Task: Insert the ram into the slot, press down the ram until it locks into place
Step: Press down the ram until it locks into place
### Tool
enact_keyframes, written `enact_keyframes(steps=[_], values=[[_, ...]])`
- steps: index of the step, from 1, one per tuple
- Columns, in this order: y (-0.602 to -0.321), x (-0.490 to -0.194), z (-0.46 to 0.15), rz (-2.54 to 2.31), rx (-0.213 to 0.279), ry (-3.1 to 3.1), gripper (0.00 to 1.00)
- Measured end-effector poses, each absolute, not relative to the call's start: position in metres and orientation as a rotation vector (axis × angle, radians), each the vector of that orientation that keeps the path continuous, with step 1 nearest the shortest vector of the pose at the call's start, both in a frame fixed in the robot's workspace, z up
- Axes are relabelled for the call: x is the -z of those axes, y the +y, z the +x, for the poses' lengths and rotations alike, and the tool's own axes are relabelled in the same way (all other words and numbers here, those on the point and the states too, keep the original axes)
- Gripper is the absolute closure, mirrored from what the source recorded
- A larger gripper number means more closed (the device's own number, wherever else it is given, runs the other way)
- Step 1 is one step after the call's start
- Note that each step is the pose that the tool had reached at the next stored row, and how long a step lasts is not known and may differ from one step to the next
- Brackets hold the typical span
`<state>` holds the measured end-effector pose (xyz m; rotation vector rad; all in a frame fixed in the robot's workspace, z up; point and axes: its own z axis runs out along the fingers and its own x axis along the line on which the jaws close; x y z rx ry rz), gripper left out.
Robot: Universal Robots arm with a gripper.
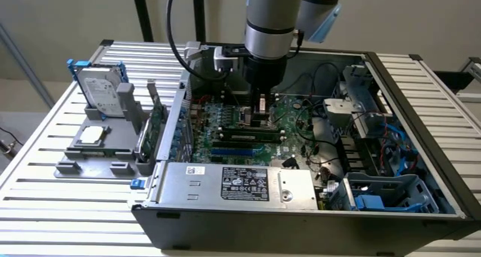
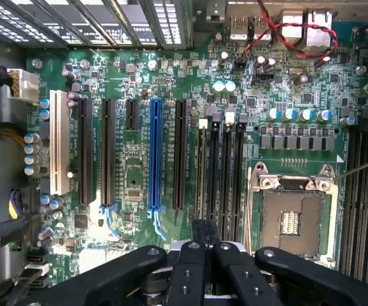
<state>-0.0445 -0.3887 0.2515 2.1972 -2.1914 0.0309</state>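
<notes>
Exterior view: the arm's gripper reaches down into the open computer case, which sits on a slatted desk. It hangs over the green motherboard, just above the row of black memory sockets. A long dark-and-green stick, which I take to be the ram, lies along one of those sockets, just below the gripper. Whether it is fully seated or only resting there I cannot tell. Outside the case, toward the exterior view's left, a grey fixture carries a hard drive standing upright.

Wrist view: the gripper looks straight down on the board. Its black linkages are drawn in toward the middle, around a narrow dark piece that runs toward the slot, 1 of 4 parallel sockets beside the square processor socket and near the blue slot. The jaws are closed and hold nothing.

By my judgement the work stands at insertion or pressing; locking calls for straight downward force with the stick aligned between the end clips. The clips' state is hard to make out.
</notes>
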Motion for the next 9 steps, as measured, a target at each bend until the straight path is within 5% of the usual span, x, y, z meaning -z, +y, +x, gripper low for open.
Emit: enact_keyframes(steps=[9], values=[[-0.3887, -0.2516, -0.0445, 2.197, -0.031, -2.191, 0.89]])
